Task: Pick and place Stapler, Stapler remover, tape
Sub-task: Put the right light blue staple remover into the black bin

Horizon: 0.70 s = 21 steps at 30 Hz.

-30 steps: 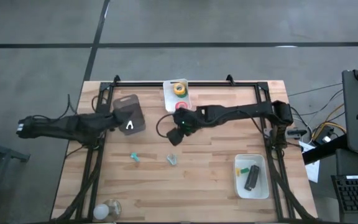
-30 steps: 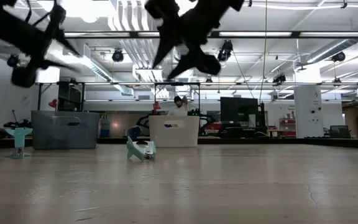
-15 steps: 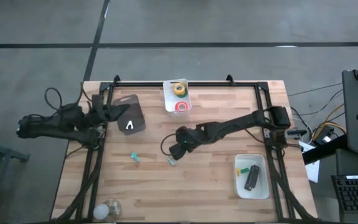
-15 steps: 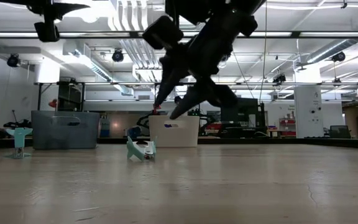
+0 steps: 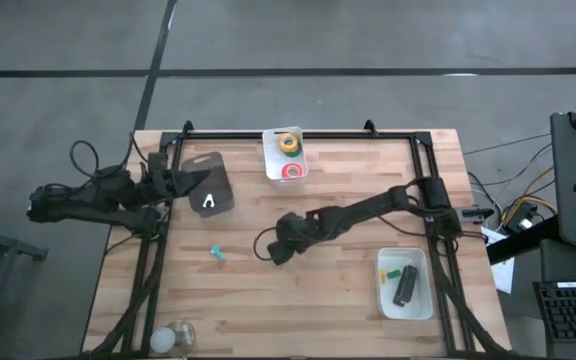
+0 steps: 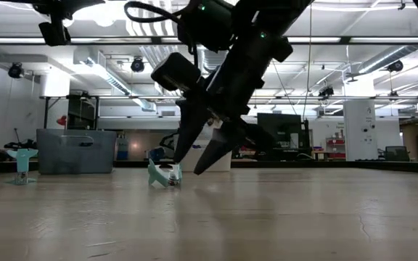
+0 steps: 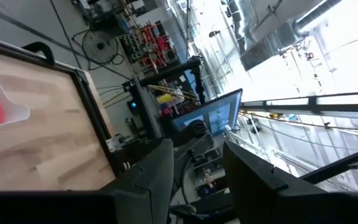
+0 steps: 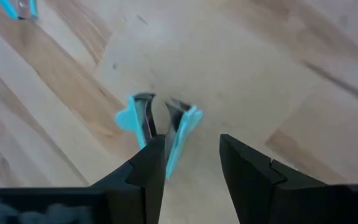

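Hovering with its fingers spread, the right gripper (image 8: pixel 182 165) is poised over the teal staple remover (image 8: pixel 160 124) lying mid-table, so lowering and closing around it is judged the next requirement.

No readable words, brands or numbers anywhere. Not a mark but a staple remover: the white shape like the letter "A" or an inverted V in the dark grey box (image 5: pixel 208 185) at the table's (image 5: pixel 348 300) far left corner, high view. Laptop screen (image 7: pixel 207 118) in the left wrist view is lit but its content is too small to read. Pale bin (image 6: pixel 203 152) in the low view carries a dark smudge, maybe a label, not legible.
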Tool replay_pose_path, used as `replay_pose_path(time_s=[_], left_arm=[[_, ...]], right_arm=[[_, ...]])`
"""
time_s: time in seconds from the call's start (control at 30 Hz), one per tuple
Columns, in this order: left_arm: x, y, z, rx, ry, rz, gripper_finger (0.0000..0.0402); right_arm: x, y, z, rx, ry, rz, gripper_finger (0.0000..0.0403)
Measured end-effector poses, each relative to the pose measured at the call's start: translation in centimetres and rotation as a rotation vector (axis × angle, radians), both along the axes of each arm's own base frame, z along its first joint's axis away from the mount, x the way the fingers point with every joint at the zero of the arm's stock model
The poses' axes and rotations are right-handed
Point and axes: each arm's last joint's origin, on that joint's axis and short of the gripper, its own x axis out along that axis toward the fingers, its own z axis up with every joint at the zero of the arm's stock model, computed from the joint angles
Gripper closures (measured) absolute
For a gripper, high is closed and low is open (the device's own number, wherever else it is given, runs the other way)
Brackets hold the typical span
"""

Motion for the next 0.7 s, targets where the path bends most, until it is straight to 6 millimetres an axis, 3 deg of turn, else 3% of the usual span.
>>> replay_pose_path(time_s=[0.33,0.7], left_arm=[[0.0,0.0,0.0,0.002,-0.001,-0.008,0.0259],[0.0,0.0,-0.1,0.004,0.007,-0.008,0.0259]], right_arm=[[0.1,-0.1,-0.1,-0.012,-0.005,-0.009,0.0291],[0.4,-0.2,-0.9,0.016,-0.005,0.04,0.0368]])
